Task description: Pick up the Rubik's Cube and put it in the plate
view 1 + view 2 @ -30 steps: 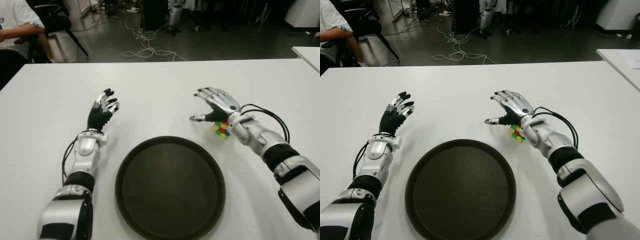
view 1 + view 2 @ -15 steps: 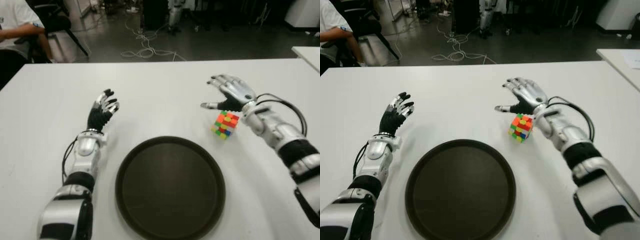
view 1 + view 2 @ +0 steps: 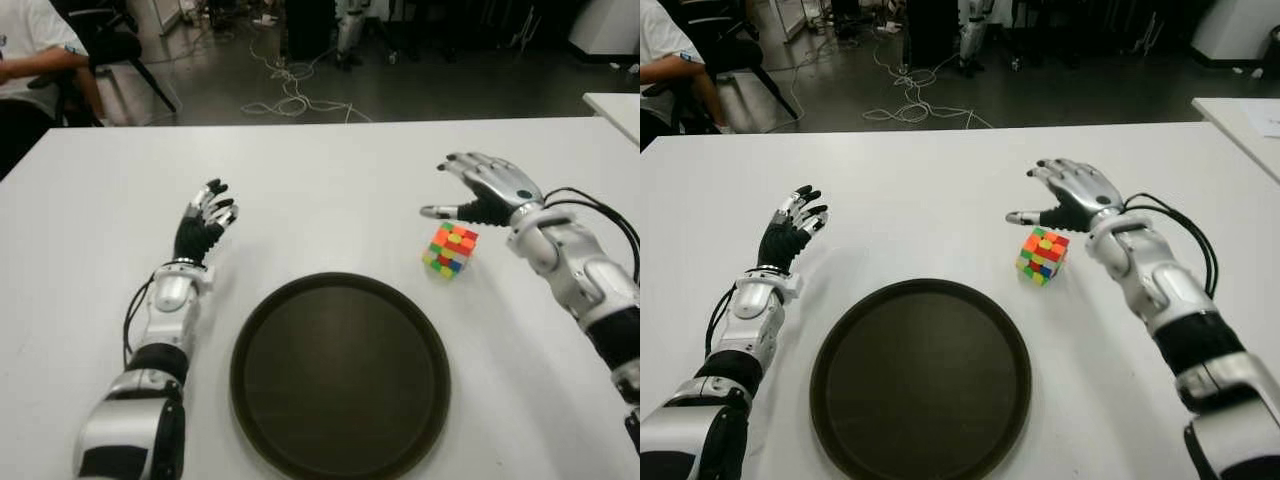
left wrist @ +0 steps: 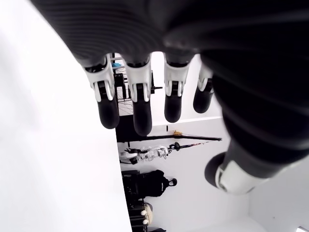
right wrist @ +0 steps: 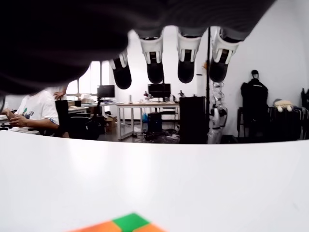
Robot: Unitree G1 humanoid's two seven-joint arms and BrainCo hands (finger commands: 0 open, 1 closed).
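Note:
The Rubik's Cube (image 3: pixel 450 249) stands on the white table (image 3: pixel 330 190), just past the right rim of the round dark plate (image 3: pixel 340 370), with nothing touching it. My right hand (image 3: pixel 480 190) hovers a little behind and to the right of the cube, fingers spread and holding nothing. A sliver of the cube's orange and green top (image 5: pixel 126 224) shows in the right wrist view. My left hand (image 3: pixel 205 222) shows left of the plate, fingers extended and relaxed, nothing in it.
A seated person (image 3: pixel 35 50) and a chair are beyond the table's far left corner. Cables (image 3: pixel 290 95) lie on the floor behind the table. Another white table's corner (image 3: pixel 615 105) shows at the far right.
My right hand has lifted off the cube and drawn back to the right, leaving the cube uncovered on the table. The cube and the left hand have stayed put.

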